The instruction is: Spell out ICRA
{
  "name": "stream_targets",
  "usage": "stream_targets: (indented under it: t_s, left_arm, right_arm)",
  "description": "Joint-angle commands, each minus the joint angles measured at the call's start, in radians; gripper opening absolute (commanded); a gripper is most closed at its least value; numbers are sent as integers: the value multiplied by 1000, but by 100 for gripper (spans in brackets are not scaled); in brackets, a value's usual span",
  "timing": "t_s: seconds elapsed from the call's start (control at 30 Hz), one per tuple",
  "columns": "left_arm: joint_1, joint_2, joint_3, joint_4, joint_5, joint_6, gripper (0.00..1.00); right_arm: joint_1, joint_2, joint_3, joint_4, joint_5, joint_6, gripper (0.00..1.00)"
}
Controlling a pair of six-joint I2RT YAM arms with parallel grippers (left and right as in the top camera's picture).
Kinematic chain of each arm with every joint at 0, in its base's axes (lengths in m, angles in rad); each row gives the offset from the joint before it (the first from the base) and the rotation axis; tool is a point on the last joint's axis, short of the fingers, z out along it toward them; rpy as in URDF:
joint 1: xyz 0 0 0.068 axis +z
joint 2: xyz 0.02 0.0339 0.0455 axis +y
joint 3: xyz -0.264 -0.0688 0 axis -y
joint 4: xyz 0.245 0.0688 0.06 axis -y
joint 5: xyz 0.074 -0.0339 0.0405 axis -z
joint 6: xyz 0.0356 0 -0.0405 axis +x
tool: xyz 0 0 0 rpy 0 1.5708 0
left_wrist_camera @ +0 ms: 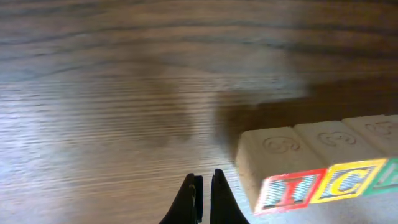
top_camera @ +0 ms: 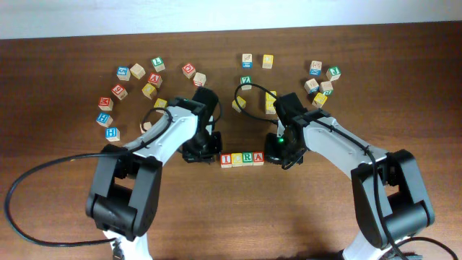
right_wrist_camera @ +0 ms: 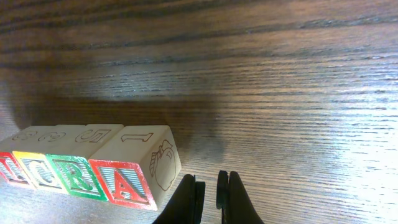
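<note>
Four wooden cubes stand touching in a row at the table's middle front: red I (top_camera: 226,159), yellow C (top_camera: 237,159), green R (top_camera: 247,158), red A (top_camera: 258,157). My left gripper (top_camera: 199,152) rests just left of the I cube, empty, its fingers almost together. In the left wrist view the fingers (left_wrist_camera: 204,182) are beside the I (left_wrist_camera: 287,190), with C (left_wrist_camera: 348,182) after it. My right gripper (top_camera: 278,150) sits just right of the A cube, empty, fingers nearly closed. In the right wrist view the fingers (right_wrist_camera: 211,186) are next to the A (right_wrist_camera: 124,182) and R (right_wrist_camera: 74,173).
Several loose letter cubes lie in an arc at the back left (top_camera: 115,92), some at the back middle (top_camera: 247,59) and a cluster at the back right (top_camera: 321,83). A black cable (top_camera: 43,173) loops at the left.
</note>
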Motion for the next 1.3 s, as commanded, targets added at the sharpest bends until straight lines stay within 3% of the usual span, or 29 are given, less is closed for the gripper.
stream_targets:
  t_s: [0.0,0.7,0.83,0.93,0.97,1.1,1.27]
  left_arm:
    - [-41,-13,-19,23,-6,-21,0]
    - [-37,-14,-18,50,-10,-27,1]
    - [3,-14,-17,30,-10,-19,22]
    - [47,-14,-10,1,-10,0,47]
    - [56,-14,-3,-10,-10,11,49]
    - [102,-26,45,-90,-21,30,34]
    - [101,-27,45,-95,-29,43,34]
  right_arm:
    - [0,13,-5,1,-42,11,4]
    - [11,13,1,9,-50,11,5]
    - [11,13,56,-66,26,11,10]
    - [2,13,103,-104,31,6,15]
    - [-3,13,114,-111,32,3,16]
    - [-29,13,143,-166,35,-24,16]
    - [-26,13,89,-143,78,-23,13]
